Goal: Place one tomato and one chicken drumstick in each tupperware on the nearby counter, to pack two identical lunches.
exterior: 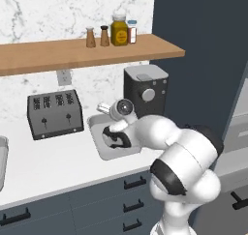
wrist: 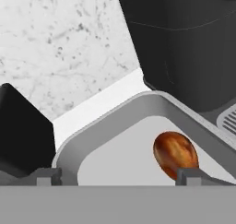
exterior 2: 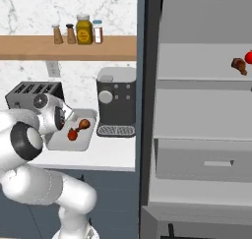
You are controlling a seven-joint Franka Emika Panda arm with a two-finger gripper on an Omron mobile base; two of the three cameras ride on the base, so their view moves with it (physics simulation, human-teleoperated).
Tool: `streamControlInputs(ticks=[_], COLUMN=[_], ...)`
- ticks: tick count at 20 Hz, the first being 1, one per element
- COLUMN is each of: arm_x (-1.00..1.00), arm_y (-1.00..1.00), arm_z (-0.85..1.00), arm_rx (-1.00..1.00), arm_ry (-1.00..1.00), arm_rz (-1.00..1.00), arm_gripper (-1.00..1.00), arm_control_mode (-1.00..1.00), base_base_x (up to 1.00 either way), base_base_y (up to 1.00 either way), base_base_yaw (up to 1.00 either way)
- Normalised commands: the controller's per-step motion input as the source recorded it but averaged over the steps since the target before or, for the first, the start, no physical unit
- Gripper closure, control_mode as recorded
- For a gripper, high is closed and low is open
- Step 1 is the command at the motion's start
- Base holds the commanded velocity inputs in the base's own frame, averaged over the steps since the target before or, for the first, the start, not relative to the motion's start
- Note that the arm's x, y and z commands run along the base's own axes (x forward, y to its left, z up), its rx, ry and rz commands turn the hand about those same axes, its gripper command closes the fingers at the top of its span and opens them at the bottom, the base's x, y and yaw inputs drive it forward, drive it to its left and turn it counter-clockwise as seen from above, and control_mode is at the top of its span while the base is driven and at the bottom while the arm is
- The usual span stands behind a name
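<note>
A light-grey tupperware (exterior: 99, 149) lies on the white counter (exterior: 48, 164) between the toaster and the coffee machine. In the right base view this tupperware (exterior 2: 54, 142) holds a tomato (exterior 2: 72, 134) and a chicken drumstick (exterior 2: 84, 124) side by side. My gripper (exterior: 114, 138) hangs just over the tray, open, with nothing between its fingers. In the hand view the gripper (wrist: 120, 177) has its tips wide apart, and the drumstick (wrist: 175, 155) lies by the right tip. A second tupperware (exterior: 2, 164) peeks in at the left edge. Another drumstick (exterior 2: 239, 65) and tomato (exterior 2: 249, 57) rest on a fridge shelf.
A slotted grey toaster (exterior: 53, 113) stands left of the tray and a black coffee machine (exterior: 145, 91) right behind it. A wooden wall shelf (exterior: 82, 52) with bottles hangs overhead. The open fridge (exterior 2: 197, 110) stands to the right of the counter, with dark drawers (exterior: 131, 200) below the worktop.
</note>
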Motion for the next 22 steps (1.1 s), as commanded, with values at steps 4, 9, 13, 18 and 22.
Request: streamControlInputs(ticks=[4,9,13,18,22], arm_x=[-0.88,-1.00,-1.00,-1.00,-1.00], arm_y=[0.04,-0.01,0.00,0.02,-0.06], arm_z=[1.00,1.00,1.00,0.58,0.10], arm_rx=[0.05,0.24,0.16,-0.03,-0.12], arm_ry=[0.09,0.24,0.23,0.08,-0.09], arm_rz=[0.00,0.00,0.00,0.00,-0.03], arm_gripper=[-1.00,-1.00,-1.00,-1.00,-1.00], arm_control_mode=[-1.00,-1.00,-1.00,-1.00,-1.00], base_base_x=[0.00,0.00,0.00,0.00,0.00], base_base_y=[0.00,0.00,0.00,0.00,0.00], base_base_yaw=[0.00,0.00,0.00,0.00,0.00])
